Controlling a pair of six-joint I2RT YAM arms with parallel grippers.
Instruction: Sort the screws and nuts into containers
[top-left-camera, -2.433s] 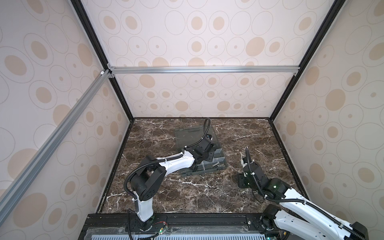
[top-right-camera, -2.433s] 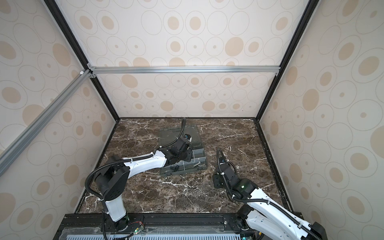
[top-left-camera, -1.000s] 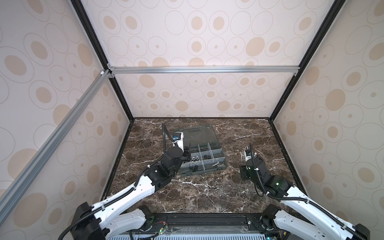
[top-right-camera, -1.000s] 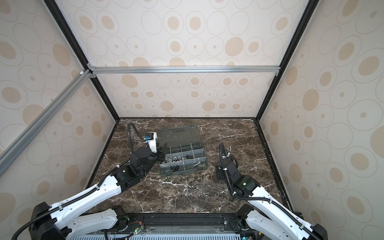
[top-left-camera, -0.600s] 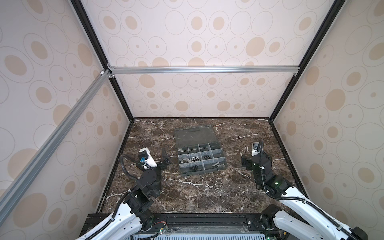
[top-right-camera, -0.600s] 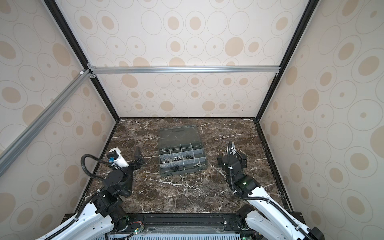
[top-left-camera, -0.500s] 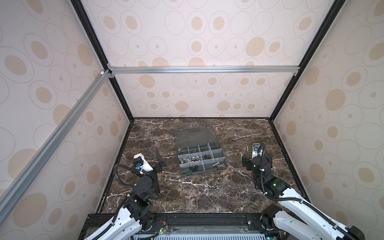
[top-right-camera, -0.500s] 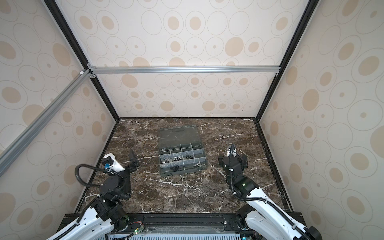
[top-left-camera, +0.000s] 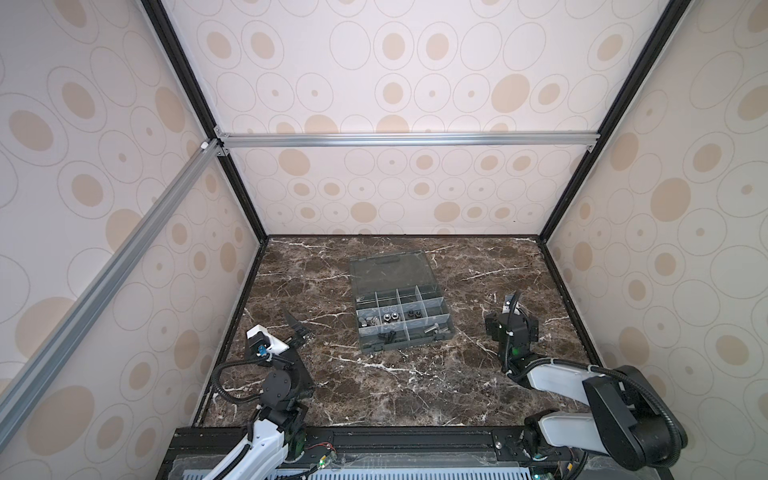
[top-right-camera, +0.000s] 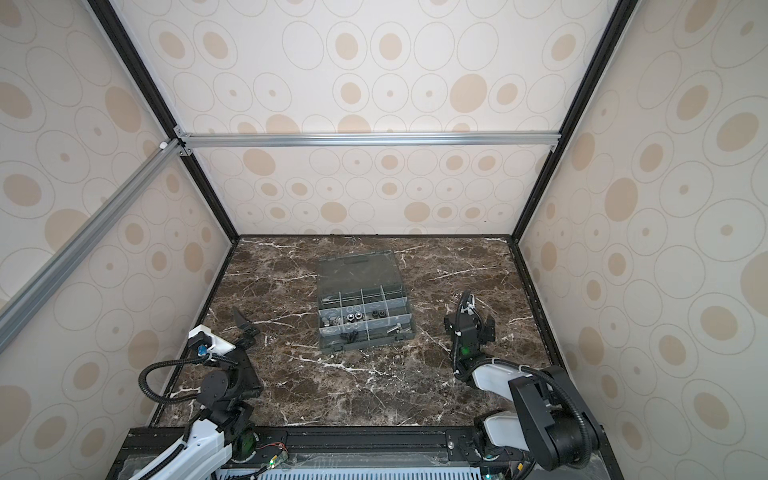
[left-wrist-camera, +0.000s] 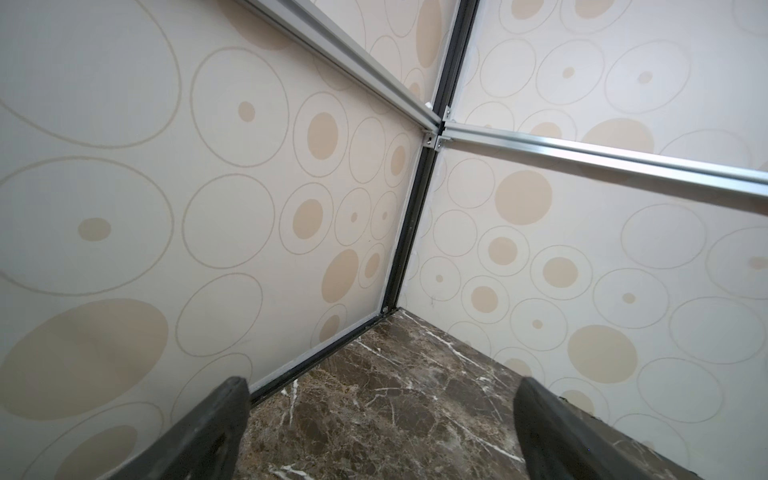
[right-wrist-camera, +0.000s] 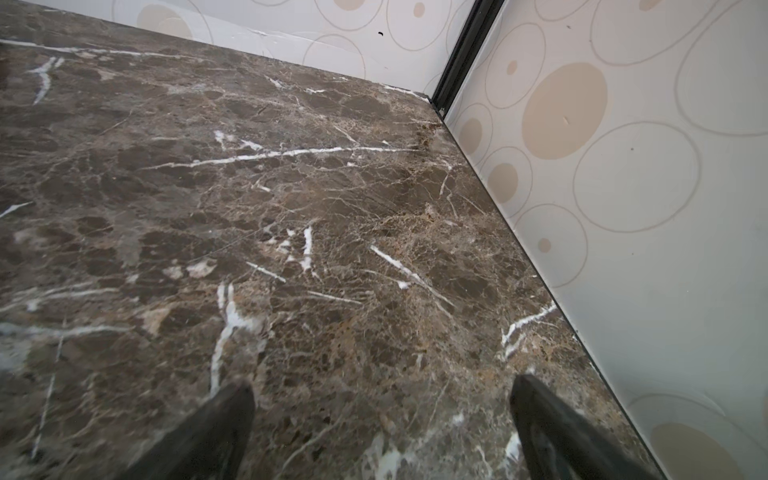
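Left pincer (top-left-camera: 297, 326) retreated, gridded translucent box (top-left-camera: 390, 275)

I see open bench (top-left-camera: 374, 382) on every side of the organizer box (top-left-camera: 409, 345), the lone obstacle; walls (top-left-camera: 665, 249) enclose it.

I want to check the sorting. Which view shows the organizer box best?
Both top views: the organizer box lies open, compartments and small metal parts visible. The wrist views show marble and walls, not the box.
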